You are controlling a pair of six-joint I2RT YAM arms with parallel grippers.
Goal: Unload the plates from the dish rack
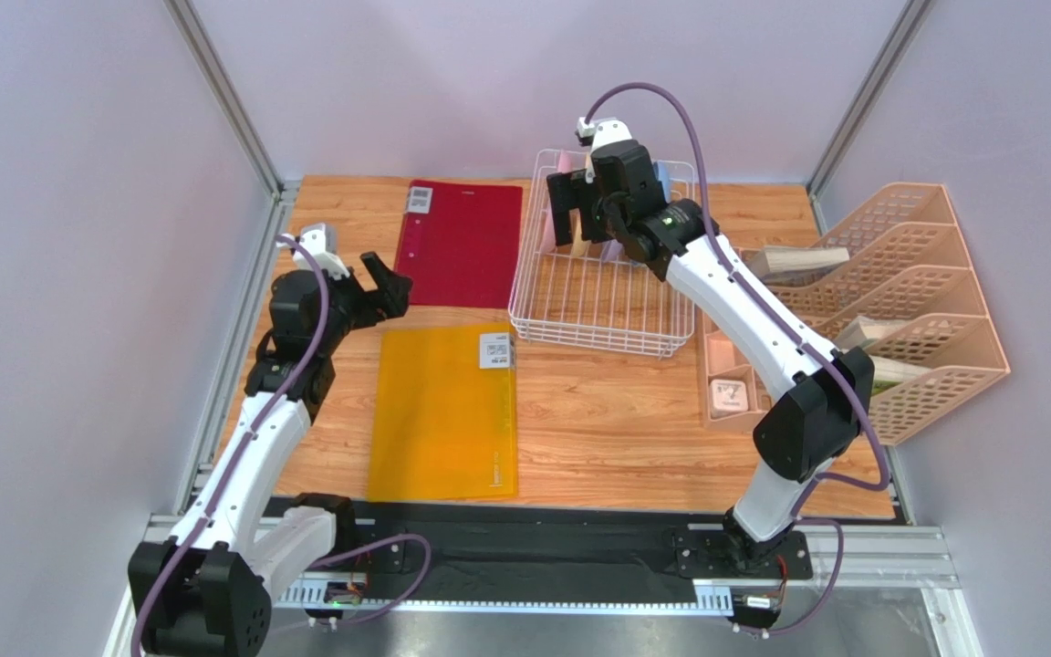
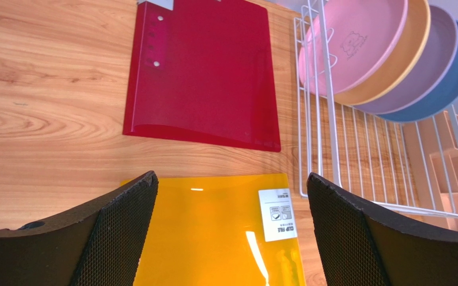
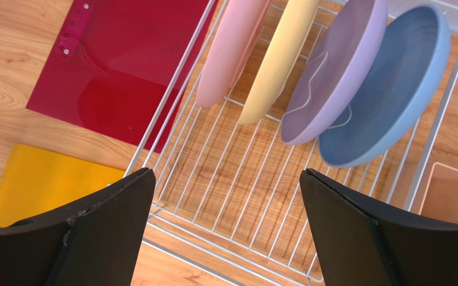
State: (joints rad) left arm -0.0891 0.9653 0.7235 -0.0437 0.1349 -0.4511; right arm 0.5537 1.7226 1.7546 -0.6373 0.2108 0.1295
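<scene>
The white wire dish rack [image 1: 589, 299] stands at the back middle of the table. Four plates stand upright on edge in its far part: pink [image 3: 232, 47], cream [image 3: 278, 59], lavender [image 3: 334, 71] and light blue [image 3: 386, 89]. They also show in the left wrist view: pink [image 2: 357, 42], cream [image 2: 400, 67], lavender [image 2: 431, 65], light blue [image 2: 455, 83]. My right gripper [image 1: 586, 216] hovers open and empty above the rack [image 3: 168, 98], over the plates, which it mostly hides from the top camera. My left gripper [image 1: 387, 281] is open and empty, left of the rack [image 2: 332, 149], above the folders.
A red folder [image 1: 460, 244] lies left of the rack, and a yellow folder [image 1: 442, 411] lies in front of it. A peach lattice file organiser [image 1: 901, 301] stands at the right edge, with a small peach box [image 1: 730, 383] beside it. Grey walls enclose the table.
</scene>
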